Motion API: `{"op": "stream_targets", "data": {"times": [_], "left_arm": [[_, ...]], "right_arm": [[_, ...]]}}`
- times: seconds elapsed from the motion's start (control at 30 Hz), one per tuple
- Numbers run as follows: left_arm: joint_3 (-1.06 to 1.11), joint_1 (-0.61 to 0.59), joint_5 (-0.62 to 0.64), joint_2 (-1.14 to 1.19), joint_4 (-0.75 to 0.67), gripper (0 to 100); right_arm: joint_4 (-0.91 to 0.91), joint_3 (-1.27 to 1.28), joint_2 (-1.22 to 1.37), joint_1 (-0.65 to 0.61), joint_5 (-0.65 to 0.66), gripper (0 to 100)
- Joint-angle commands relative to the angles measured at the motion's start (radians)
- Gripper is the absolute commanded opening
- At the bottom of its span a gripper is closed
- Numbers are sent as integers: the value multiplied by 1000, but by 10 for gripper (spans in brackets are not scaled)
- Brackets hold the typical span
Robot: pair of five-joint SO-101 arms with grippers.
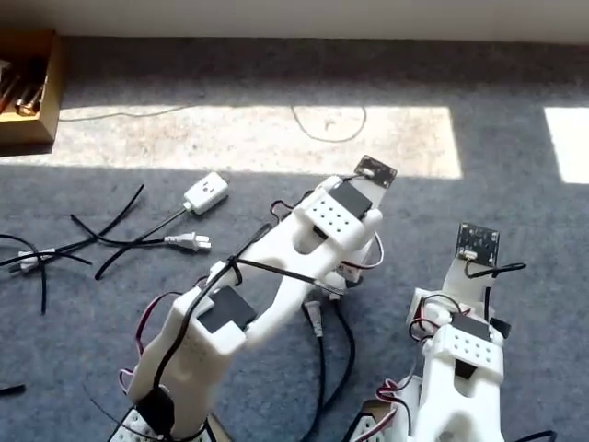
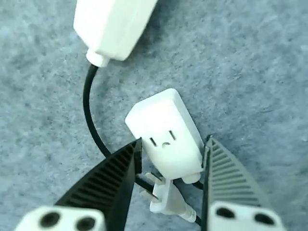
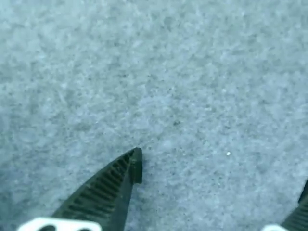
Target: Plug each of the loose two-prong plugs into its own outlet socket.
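grey carpet (image 1: 538,230) forms the work surface, crossed by two sunlit patches.

high view: a wooden box (image 1: 46,101) stands at the far left corner and holds brownish objects too small to identify. a white outlet (image 1: 205,192) lies on the shaded carpet. a loose white plug (image 1: 190,242) lies near it, prongs toward the left arm (image 1: 276,267). black cords (image 1: 101,235) trail off and cross one another. a thin wire loop (image 1: 327,124) rests in the sunlit strip. the left arm stretches diagonally over the middle of the carpet, hiding what lies under its wrist. the right arm (image 1: 465,354) stands beside it.

left wrist view: the left gripper (image 2: 172,144) has its fingers partly open, not closed on anything. a socket block (image 2: 166,137) lies between the two tips, slotted face up, each tip just beside one edge; contact cannot be confirmed. a two-prong plug (image 2: 163,199) lies partly under the block, deeper between the fingers, its prongs (image 2: 149,185) toward one finger. beyond the block lies a second white block (image 2: 113,24) with a black cable (image 2: 89,106).

right wrist view: the right gripper (image 3: 219,180) is wide open over bare carpet, grasping nothing.
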Motion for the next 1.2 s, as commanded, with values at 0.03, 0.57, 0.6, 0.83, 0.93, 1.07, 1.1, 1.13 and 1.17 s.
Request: {"op": "stream_targets", "data": {"times": [0.03,0.57,0.6,0.83,0.93,1.07,1.1,1.13,1.17], "left_arm": [[-130,2,-114,77,178,196],[-220,-36,-334,113,315,38],[-237,-48,-365,74,321,0],[-197,-151,-499,-318,336,3],[-90,-229,-560,-516,338,3],[35,-444,-683,-800,338,3],[48,-518,-717,-860,338,3],[62,-588,-758,-918,338,3],[82,-661,-813,-967,338,3]], "right_arm": [[-15,-35,-10,1,-5,474],[-47,-28,-10,1,-3,474],[-47,-28,-10,1,-3,474],[-48,-27,-10,-1,-3,474],[-48,-27,-10,-1,-3,474],[-48,-27,-10,-1,-3,474],[-48,-27,-10,-2,-3,474],[-48,-27,-10,-8,-3,474],[-48,-27,-10,-18,-2,474]]}}
